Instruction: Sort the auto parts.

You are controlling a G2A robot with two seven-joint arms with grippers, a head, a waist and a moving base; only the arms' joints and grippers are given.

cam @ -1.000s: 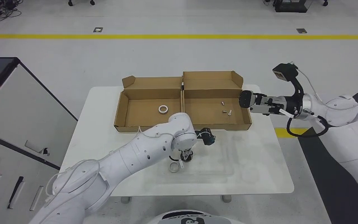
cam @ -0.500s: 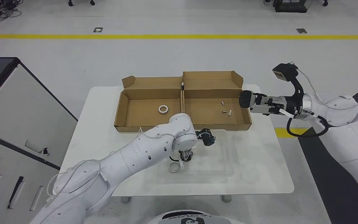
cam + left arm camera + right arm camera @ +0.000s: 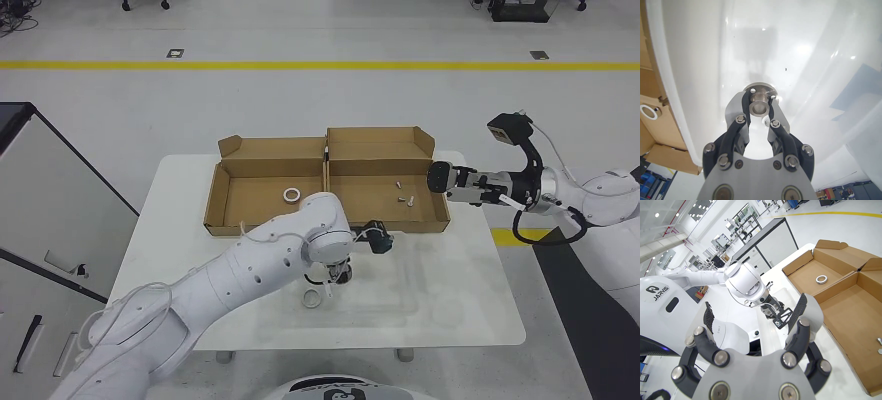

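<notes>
Flanged bushing clamped between left hand fingertips.

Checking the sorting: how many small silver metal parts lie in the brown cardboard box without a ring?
3. One small silver metal part lies mid-floor in that brown cardboard box; the other two close beside it. None seems hidden.

Pretty bright and even all round, lit from the ceiling lights overhead. The glossy white table throws back little hot spots of glare in the left wrist view. Both wrist views bend straight edges hard toward the corners, fisheye style.
</notes>
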